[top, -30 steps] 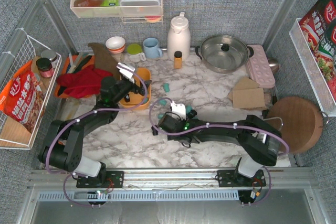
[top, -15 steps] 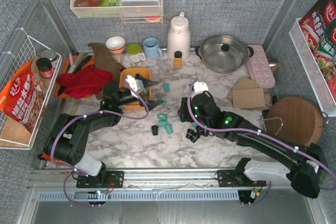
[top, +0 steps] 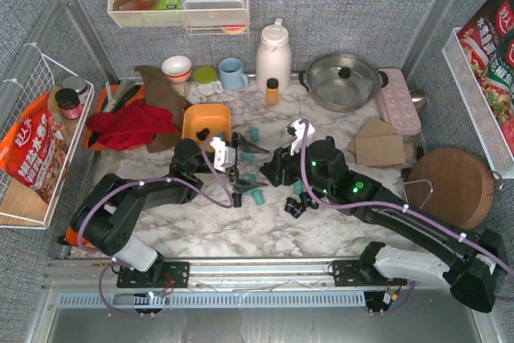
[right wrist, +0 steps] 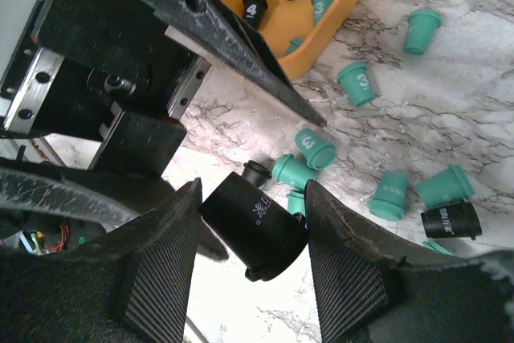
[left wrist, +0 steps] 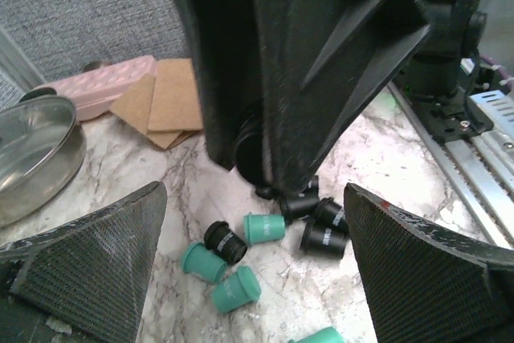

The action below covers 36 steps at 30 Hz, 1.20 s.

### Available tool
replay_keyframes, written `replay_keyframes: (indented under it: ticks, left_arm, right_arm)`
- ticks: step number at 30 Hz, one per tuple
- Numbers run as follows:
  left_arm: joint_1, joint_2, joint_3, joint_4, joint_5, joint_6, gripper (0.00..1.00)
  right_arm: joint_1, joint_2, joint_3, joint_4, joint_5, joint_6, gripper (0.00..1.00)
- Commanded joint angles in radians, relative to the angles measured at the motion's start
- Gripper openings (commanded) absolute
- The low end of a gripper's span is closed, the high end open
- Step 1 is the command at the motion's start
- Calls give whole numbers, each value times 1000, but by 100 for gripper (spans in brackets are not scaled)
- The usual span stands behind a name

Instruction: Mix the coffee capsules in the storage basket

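Note:
The orange storage basket [top: 193, 118] lies left of centre with a few coffee capsules inside; its wall [right wrist: 337, 18] shows in the right wrist view, holding black and teal capsules. Teal capsules [top: 254, 193] and black capsules [top: 295, 207] lie scattered on the marble to its right. In the left wrist view, teal capsules [left wrist: 265, 229] and black capsules [left wrist: 323, 238] lie below my left gripper [left wrist: 254, 206]. It is open, empty, and just right of the basket [top: 234, 168]. My right gripper [top: 278, 168] faces it, shut on a black capsule [right wrist: 253, 226].
A white jug [top: 273, 54], steel pot [top: 344, 79], blue mug [top: 233, 74] and small orange bottle [top: 272, 91] line the back. A red cloth [top: 128, 126] lies left of the basket. Cardboard pieces [top: 379, 147], a pink tray [top: 397, 99] and a round wooden board [top: 450, 179] are on the right.
My left gripper has moved from over the basket to the right and down towards the loose capsules. My right arm has swung up and back, its gripper now facing the left one.

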Motion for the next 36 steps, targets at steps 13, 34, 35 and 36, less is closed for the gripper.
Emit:
replay_keyframes:
  ticks: [13,34,35,36]
  left_arm:
    - [-38,55,-38,381,11,-191,77]
    - [-42,55,-42,337,1,-124,44]
    - [-41,51,-42,325,-1,-114,43]
    - [-41,46,-42,311,-6,-103,42]
  right_arm:
    - [-1,36,-32,188,-89,76,50]
    - [-1,32,-35,190,-94,126,65]
    - [-1,26,-35,181,-80,124,67]
    - [-1,21,-35,169,-66,122,69]
